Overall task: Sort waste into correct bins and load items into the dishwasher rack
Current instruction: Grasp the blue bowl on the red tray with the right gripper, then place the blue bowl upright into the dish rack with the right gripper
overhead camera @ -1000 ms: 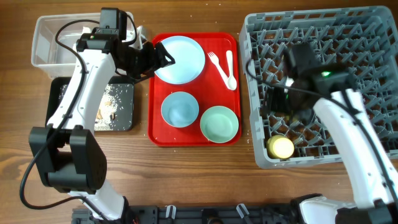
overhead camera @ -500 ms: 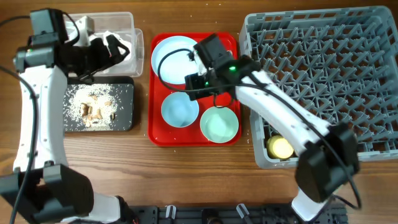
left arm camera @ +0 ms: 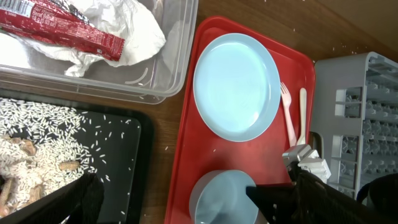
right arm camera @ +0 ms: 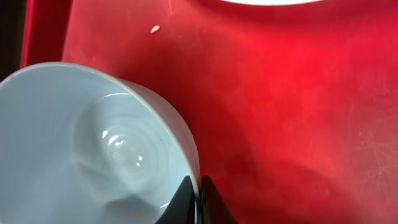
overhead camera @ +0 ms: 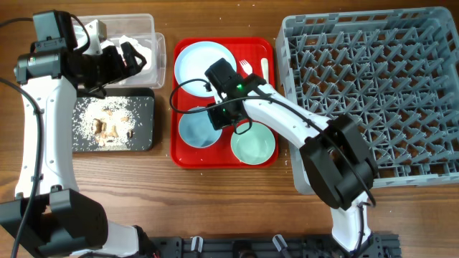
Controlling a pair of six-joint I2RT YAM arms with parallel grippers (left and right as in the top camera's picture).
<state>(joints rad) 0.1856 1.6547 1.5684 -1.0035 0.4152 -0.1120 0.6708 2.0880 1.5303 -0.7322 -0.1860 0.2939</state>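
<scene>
Right wrist view: the right claw (right arm camera: 199,198) is pinching the rim of the light blue bowl (right arm camera: 93,143) on the red tray (right arm camera: 298,93). The left claw (left arm camera: 168,190) is hovering, spread wide.

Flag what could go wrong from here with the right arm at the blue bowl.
1. The right fingers pinch only the thin rim of the light blue bowl; once lifted, it may tilt or slip out.
2. The mint green bowl sits close beside it on the red tray; a swinging bowl could knock it.
</scene>
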